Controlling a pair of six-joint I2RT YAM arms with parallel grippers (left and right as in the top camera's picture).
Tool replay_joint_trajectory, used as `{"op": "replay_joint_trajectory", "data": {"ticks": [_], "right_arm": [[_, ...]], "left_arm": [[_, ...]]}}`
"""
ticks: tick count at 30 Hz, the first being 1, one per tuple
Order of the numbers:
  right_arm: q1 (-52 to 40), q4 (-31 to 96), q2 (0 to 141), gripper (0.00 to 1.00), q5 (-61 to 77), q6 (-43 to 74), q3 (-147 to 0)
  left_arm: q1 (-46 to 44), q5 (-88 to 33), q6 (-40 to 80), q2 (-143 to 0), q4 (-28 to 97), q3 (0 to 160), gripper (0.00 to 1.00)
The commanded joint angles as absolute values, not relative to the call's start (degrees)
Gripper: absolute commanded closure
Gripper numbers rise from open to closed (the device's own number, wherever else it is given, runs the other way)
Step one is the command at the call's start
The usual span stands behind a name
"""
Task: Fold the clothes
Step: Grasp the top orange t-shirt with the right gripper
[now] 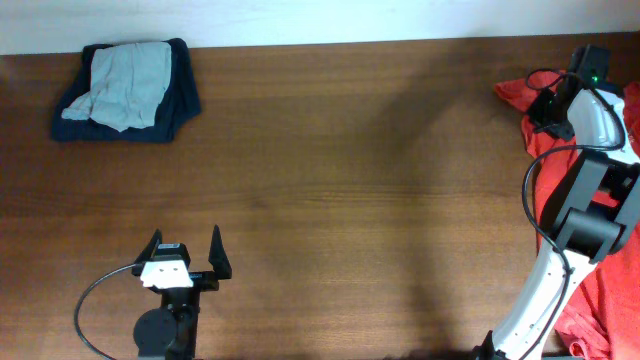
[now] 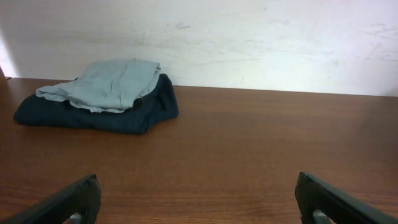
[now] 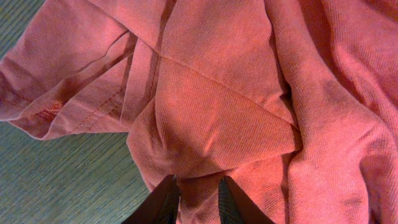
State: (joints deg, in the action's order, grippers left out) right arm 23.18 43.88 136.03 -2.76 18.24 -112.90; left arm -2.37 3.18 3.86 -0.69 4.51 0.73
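**Grab phase at the right-hand heap; nothing laid out yet**

- Clothes: orange-red knit, heaped and crumpled at the right edge of the table, part of it under the right arm.
- Right gripper: down in the heap, jaws drawn narrow with a ridge of cloth between them, not yet pinched.
- Left gripper: near the front edge, well apart from the heap, jaws spread wide, holding nothing.
- Folded stack: far left corner, dark blue with pale grey-green on top.
- Judgement: one shirt is being picked. Next, lift it free, carry it to bare wood and spread it flat.
- Writing: none readable; no print or label is visible.
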Motion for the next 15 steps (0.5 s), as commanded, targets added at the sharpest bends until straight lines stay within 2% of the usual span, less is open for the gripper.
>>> {"op": "replay_joint_trajectory", "data": {"ticks": [1, 7, 12, 15], "right_arm": [[23.27, 43.88, 135.48, 0.68, -3.53, 18.98, -112.2], [23.29, 40.23, 135.48, 0.68, -3.51, 18.96, -109.06], [23.33, 40.01, 135.46, 0.96, -3.53, 18.96, -109.1], [23.33, 40.47, 135.26, 0.96, -3.51, 18.92, -110.24]], "left_arm": [[-2.02, 2.72, 2.94, -0.36, 4.58, 0.51, 0.01], [-2.02, 2.72, 2.94, -0.36, 4.58, 0.51, 0.01], [-2.02, 2.72, 2.94, -0.36, 4.58, 0.51, 0.01], [-2.02, 2.72, 2.94, -0.36, 4.58, 0.51, 0.01]]}}
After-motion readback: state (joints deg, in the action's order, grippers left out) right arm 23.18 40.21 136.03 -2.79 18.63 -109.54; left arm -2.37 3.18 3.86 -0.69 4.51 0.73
